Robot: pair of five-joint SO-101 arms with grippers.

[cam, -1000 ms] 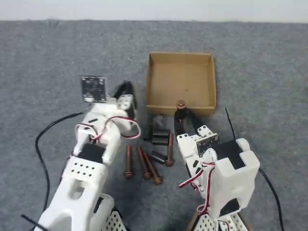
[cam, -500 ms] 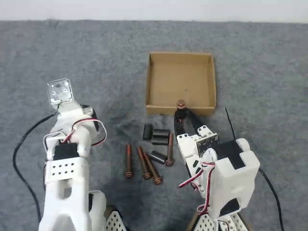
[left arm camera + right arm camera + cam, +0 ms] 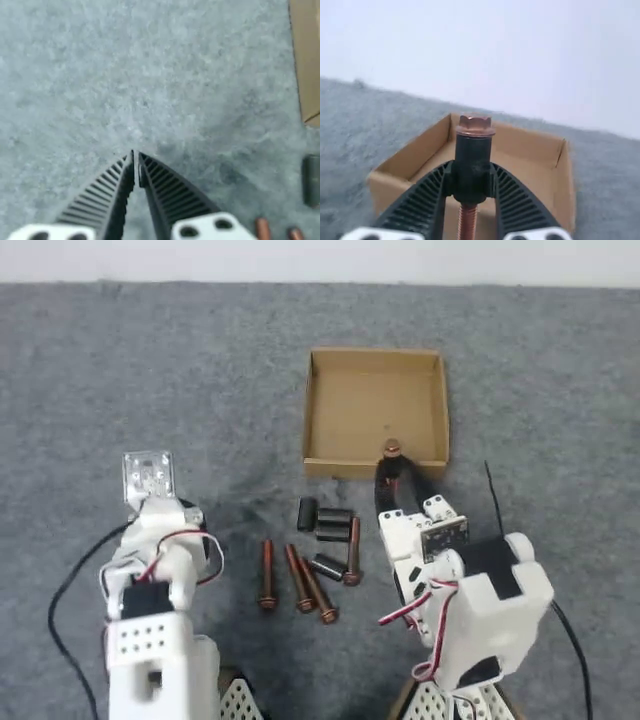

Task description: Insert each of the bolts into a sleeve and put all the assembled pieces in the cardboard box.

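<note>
While my right gripper (image 3: 469,176) clamps the sleeve (image 3: 471,152), bolt (image 3: 475,124) upright through it, at the near wall of the box (image 3: 322,410) with its inside just ahead, my left gripper (image 3: 135,159) sits closed and empty over carpet (image 3: 100,75), farther off.

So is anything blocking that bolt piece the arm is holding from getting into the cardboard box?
Nothing visible does. The sleeved bolt stands upright in the right arm's jaws, close to the cardboard box. Only the box's near wall lies ahead, and the piece looks held high enough to pass over its rim.
</note>
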